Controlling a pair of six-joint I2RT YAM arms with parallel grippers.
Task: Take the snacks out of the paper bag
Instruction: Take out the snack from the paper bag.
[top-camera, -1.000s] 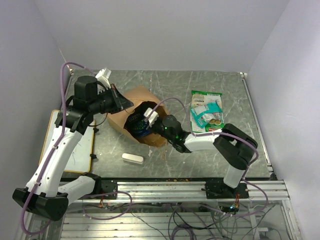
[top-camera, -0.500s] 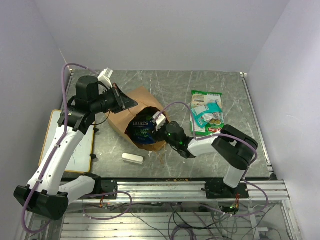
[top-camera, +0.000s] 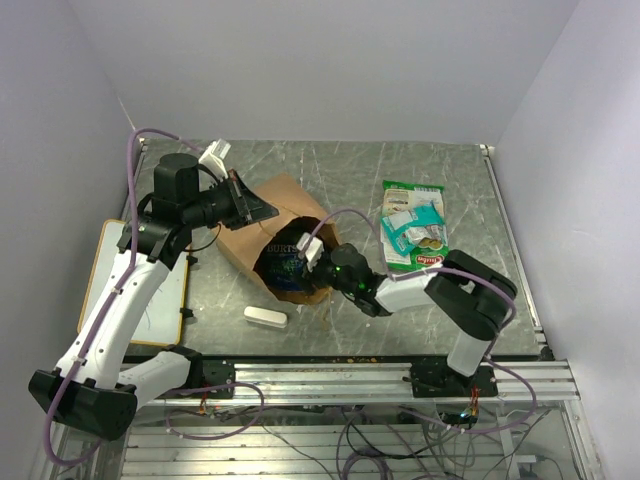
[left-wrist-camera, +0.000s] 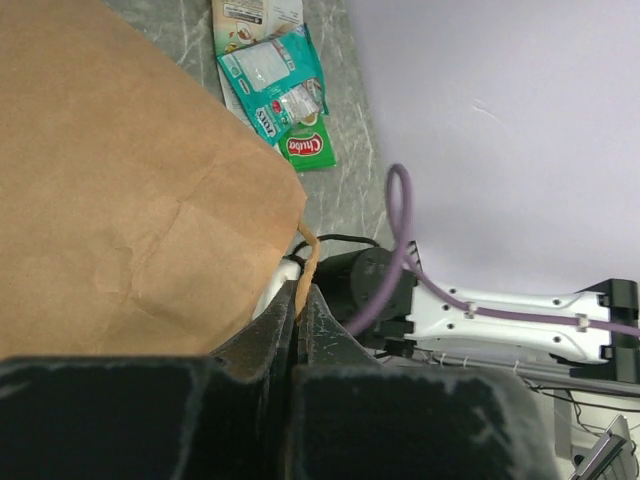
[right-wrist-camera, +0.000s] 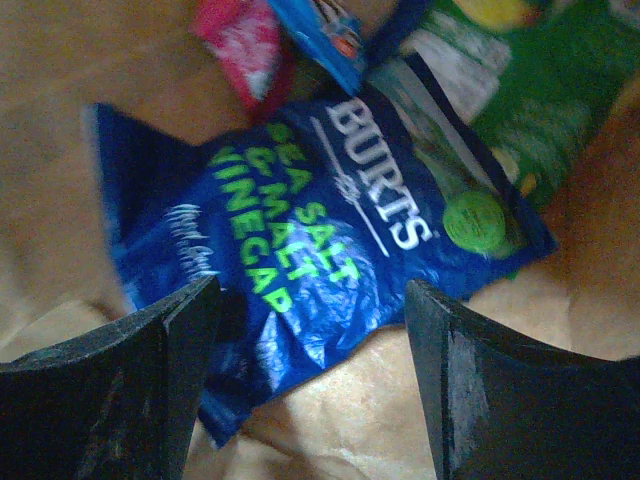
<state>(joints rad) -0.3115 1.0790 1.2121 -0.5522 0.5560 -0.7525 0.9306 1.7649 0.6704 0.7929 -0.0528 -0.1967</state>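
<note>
Well, the grey marbled tabletop (top-camera: 340, 170) sits in a booth of pale lilac walls (top-camera: 300, 60), with a ribbed aluminium rail (top-camera: 350, 372) running along its near edge. Beside the left edge lies a white-surfaced board with a wooden frame (top-camera: 160, 290). A small white oblong block (top-camera: 265, 316) rests close to the near edge, left of centre.

A tall brown kraft paper bag (top-camera: 262, 222) lies tipped on its side in the left half of the table, its mouth turned toward the near edge and the right. The left gripper (left-wrist-camera: 298, 300) has its fingers pressed together on the bag's rim, with a thin twisted handle (left-wrist-camera: 308, 262) caught between them.

The right gripper (right-wrist-camera: 310, 300) is at the bag's mouth with its fingers (right-wrist-camera: 120, 390) spread wide. Between them and just past the tips, a glossy blue foil packet with white and green lettering (right-wrist-camera: 300, 250) lies on the bag's inner paper; whether the fingers touch it I cannot tell. Deeper in the bag are a green packet (right-wrist-camera: 500, 90), a smaller blue packet (right-wrist-camera: 315, 25) and a pink packet (right-wrist-camera: 240, 40).

Toward the right edge, well apart from the bag, two green-and-white foil packets (top-camera: 412, 228) lie overlapping, flat on the table.
</note>
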